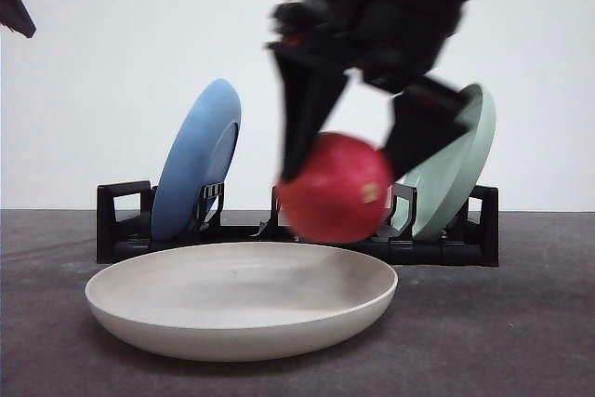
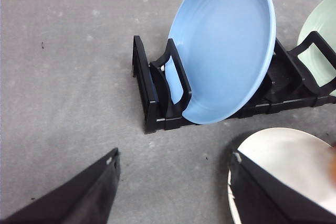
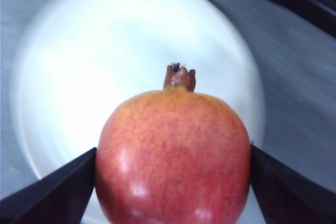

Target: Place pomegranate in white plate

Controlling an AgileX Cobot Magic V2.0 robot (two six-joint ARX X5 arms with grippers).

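right gripper [image 1: 349,160] motion-blurred; pomegranate [image 3: 173,158] cut off by frame edge

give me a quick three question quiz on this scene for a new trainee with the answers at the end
1. True or false: the pomegranate already rests on the white plate.
2. Which gripper holds the fruit? A) left B) right
3. What colour is the plate standing at the left end of the black rack?

Key:
1. False; it hangs above the plate, clamped in the right gripper.
2. B.
3. Blue; the blue plate stands there, the pale green plate at the right end.

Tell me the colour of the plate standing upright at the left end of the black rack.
Light blue plate, clearest in the left wrist view.
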